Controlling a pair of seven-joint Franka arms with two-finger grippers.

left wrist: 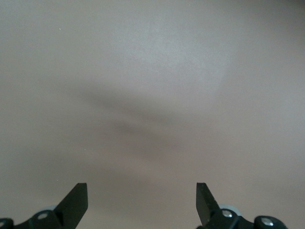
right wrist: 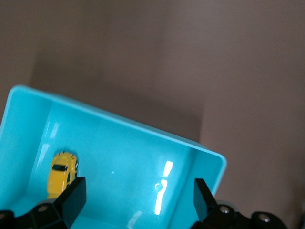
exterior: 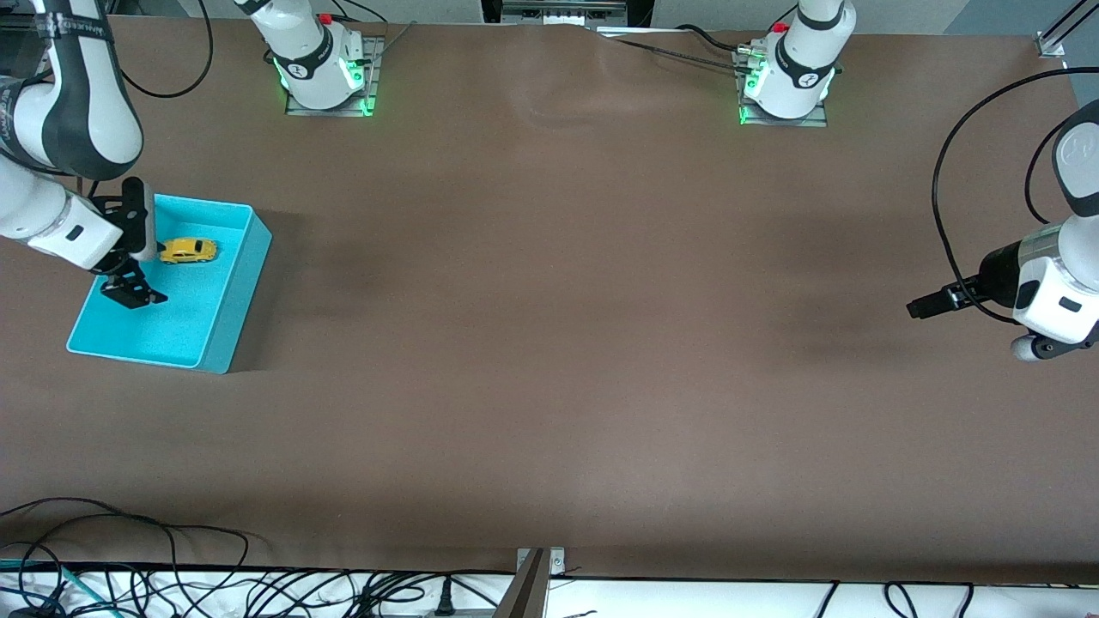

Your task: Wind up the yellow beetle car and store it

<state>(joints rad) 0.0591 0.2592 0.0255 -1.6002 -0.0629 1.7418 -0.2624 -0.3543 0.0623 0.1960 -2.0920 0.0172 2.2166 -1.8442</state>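
yellow beetle car [exterior: 188,250] in teal bin [exterior: 225,313], right hand [exterior: 137,257] spread above

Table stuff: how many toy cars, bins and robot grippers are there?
Yellow beetle car: 1, lying in the bin
Teal bin: 1
Grippers: 2, the right gripper open over the bin, the left gripper open over bare table
Total: 4
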